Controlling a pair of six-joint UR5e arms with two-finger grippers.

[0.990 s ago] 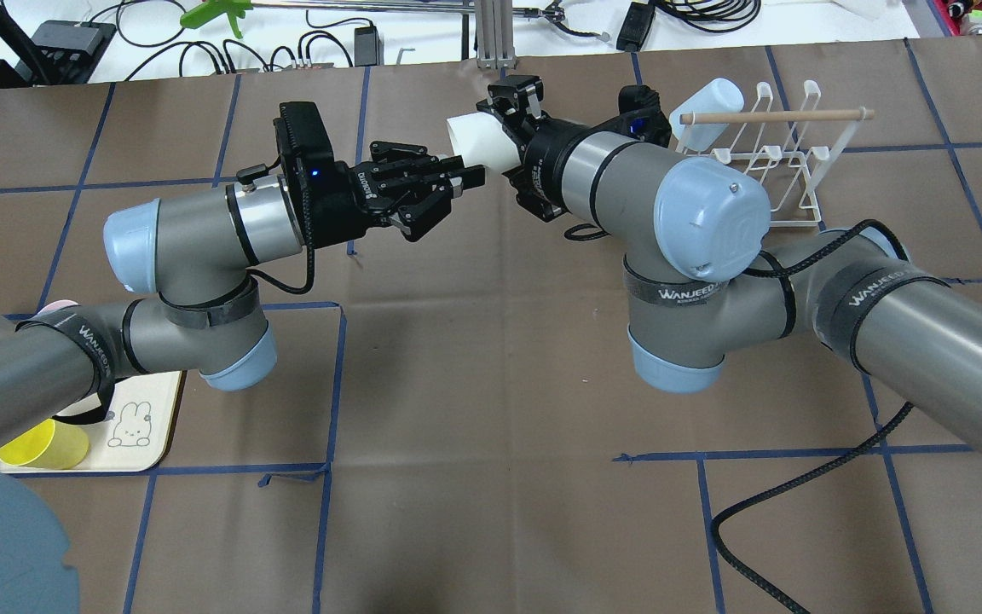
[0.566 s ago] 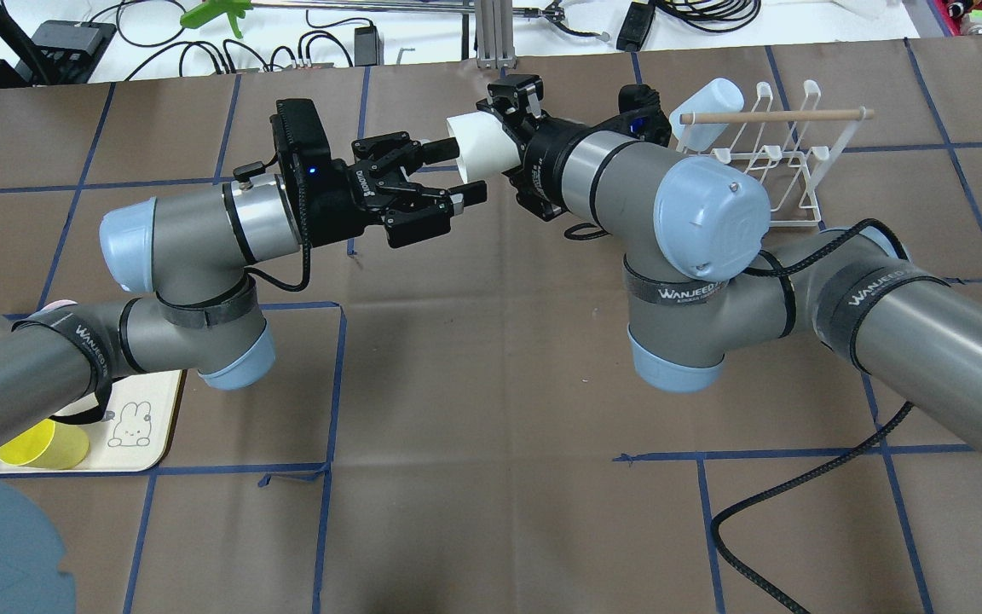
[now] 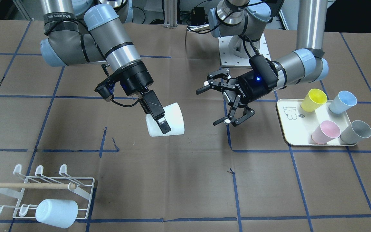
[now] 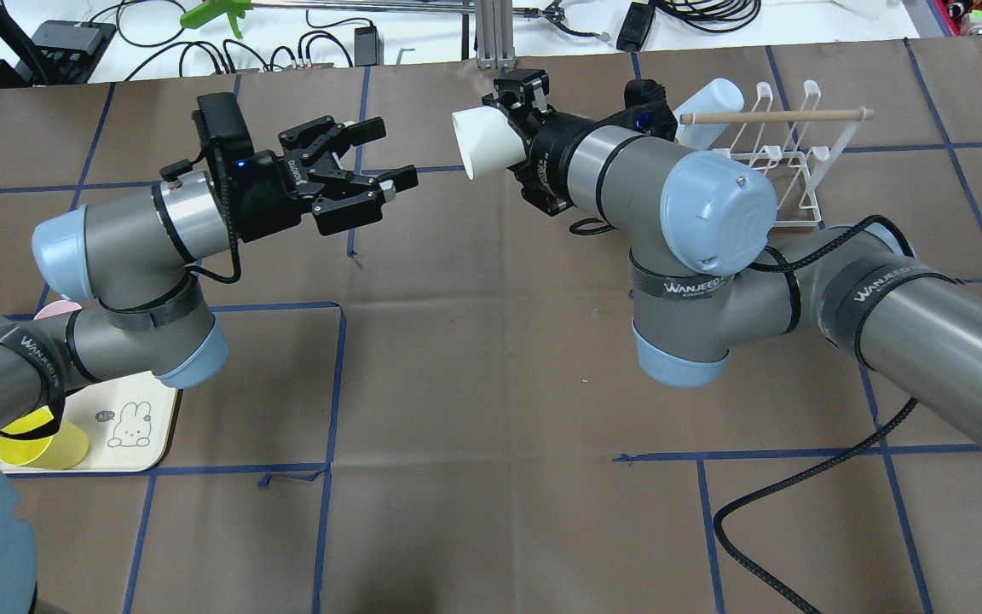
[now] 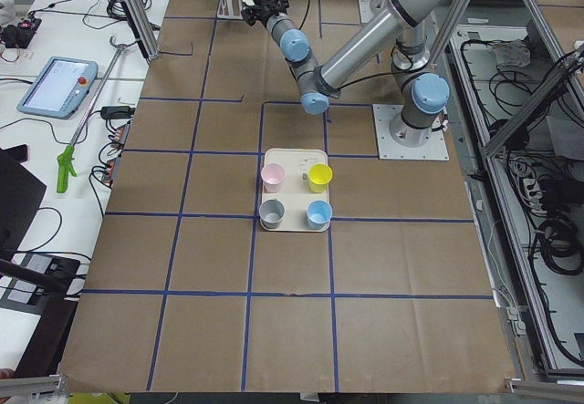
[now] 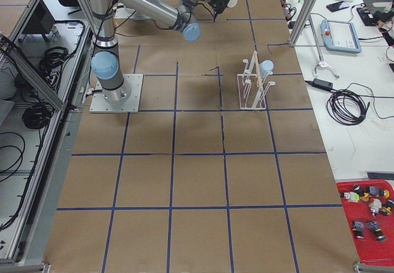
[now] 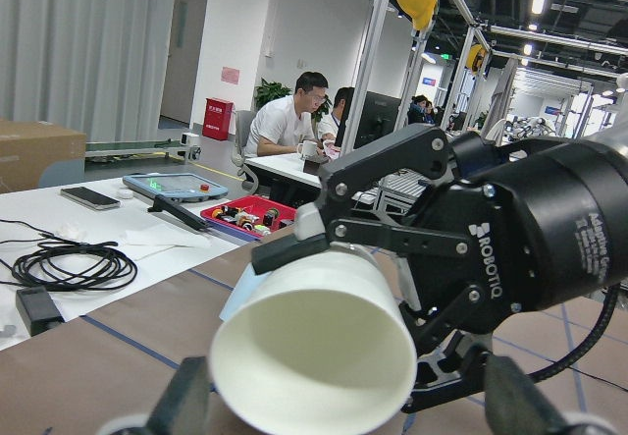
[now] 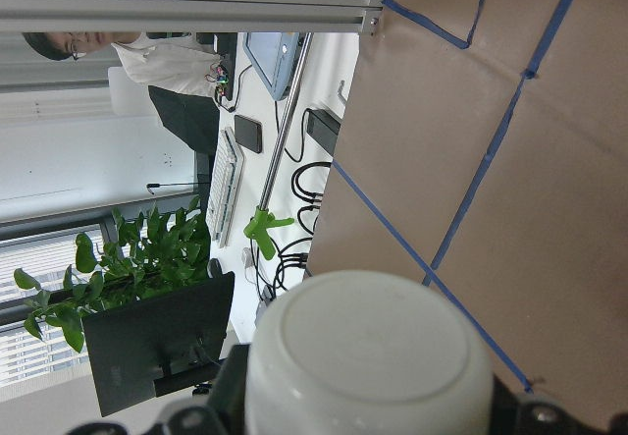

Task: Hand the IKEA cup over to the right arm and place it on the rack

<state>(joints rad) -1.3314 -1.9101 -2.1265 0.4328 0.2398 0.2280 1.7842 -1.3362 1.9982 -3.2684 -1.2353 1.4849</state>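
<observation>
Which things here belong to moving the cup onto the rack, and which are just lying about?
Job: white cup, right gripper holding it, open left gripper, rack.
Lying about: tray, its yellow cup, blue cup, pink cup, grey cup; pale cup on the rack.

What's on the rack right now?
One pale blue cup, tipped over a corner prong of the rack; that prong is hidden inside it. A wooden rod lies across. Five prongs are bare. The white cup is in the right gripper, away from it.
</observation>
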